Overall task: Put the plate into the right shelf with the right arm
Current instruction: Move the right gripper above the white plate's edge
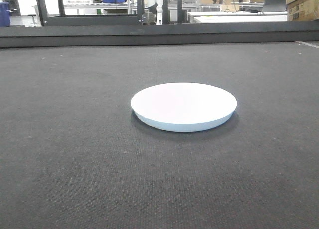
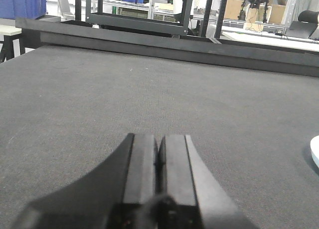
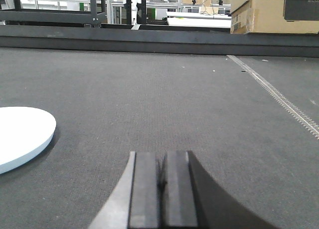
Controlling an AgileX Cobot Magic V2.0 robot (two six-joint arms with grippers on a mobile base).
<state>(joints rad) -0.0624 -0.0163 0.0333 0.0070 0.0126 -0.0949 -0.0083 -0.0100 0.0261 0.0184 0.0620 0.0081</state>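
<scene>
The plain white round plate (image 1: 183,105) lies flat on the dark grey table mat, near the middle of the front view. Its edge shows at the right border of the left wrist view (image 2: 315,151) and at the left of the right wrist view (image 3: 20,134). My left gripper (image 2: 158,144) is shut and empty, low over the mat, left of the plate. My right gripper (image 3: 162,161) is shut and empty, low over the mat, right of the plate. Neither touches the plate. The right shelf is out of view.
A raised dark rail (image 1: 159,35) runs along the table's far edge. A zipper-like seam (image 3: 279,97) crosses the mat at the right. Cardboard boxes (image 3: 274,9) stand beyond the far right edge. A blue bin (image 2: 22,3) and black frames stand beyond the far left.
</scene>
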